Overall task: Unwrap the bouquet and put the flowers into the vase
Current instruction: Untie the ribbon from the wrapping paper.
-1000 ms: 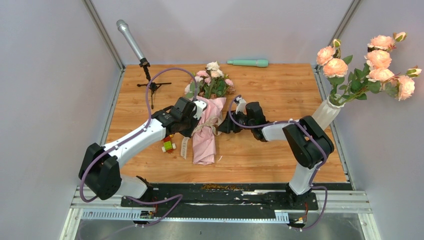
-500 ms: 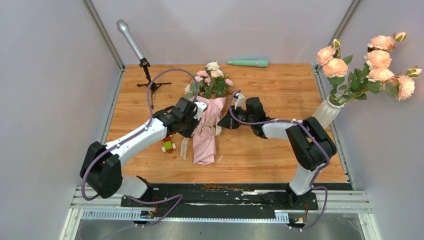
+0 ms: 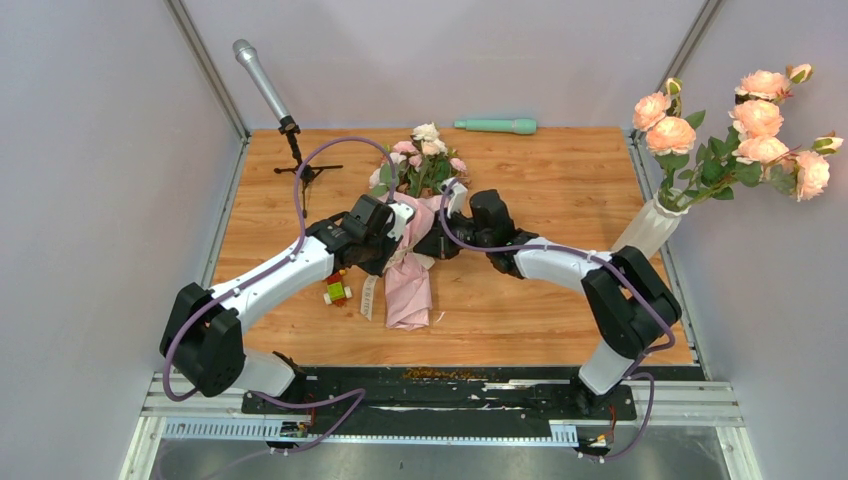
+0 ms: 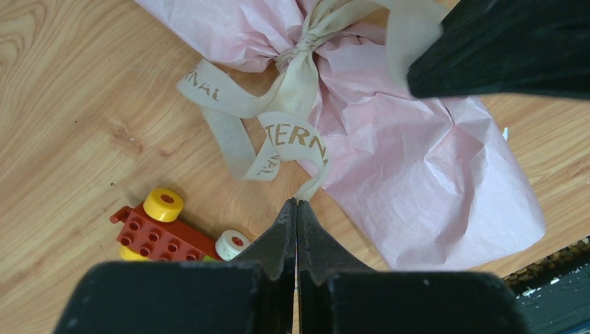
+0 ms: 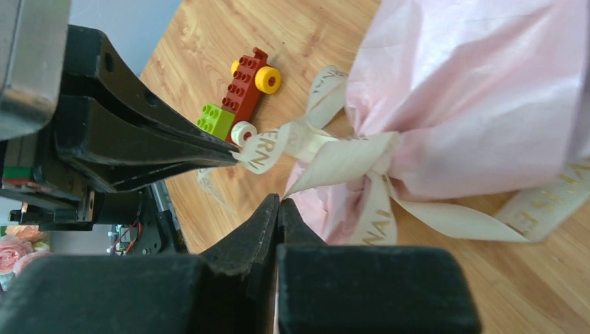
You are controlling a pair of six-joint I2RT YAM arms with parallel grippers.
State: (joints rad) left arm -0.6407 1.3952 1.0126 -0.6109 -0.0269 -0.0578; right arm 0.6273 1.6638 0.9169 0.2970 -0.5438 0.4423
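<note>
The left hand (image 4: 297,202) stays closed on one tail of the ribbon (image 4: 291,73); the bouquet (image 3: 408,290) lies tied at the middle of the surface (image 3: 560,300). The right hand (image 5: 279,201) has advanced and closed on the opposite tail, so opposed pulling should now release the knot.

Two white-and-black arms strung with lilac cable.

The left arm (image 3: 270,285) and the right arm (image 3: 560,265) are built alike, with smooth white link shells between bulky matte-black joint housings (image 3: 205,345) that have rounded corners. A glossy lilac cable (image 3: 300,180) runs along each arm and bows clear of the links in places. Thin red and black wires (image 3: 300,428) show at the feet, where both arms are bolted to a black base plate (image 3: 440,400) on a silver slotted rail (image 3: 400,432). The left gripper (image 4: 297,202) and the right gripper (image 5: 280,198) carry flat black wedge-shaped fingers (image 4: 282,236) that taper to a thin edge and look faintly grainy.
</note>
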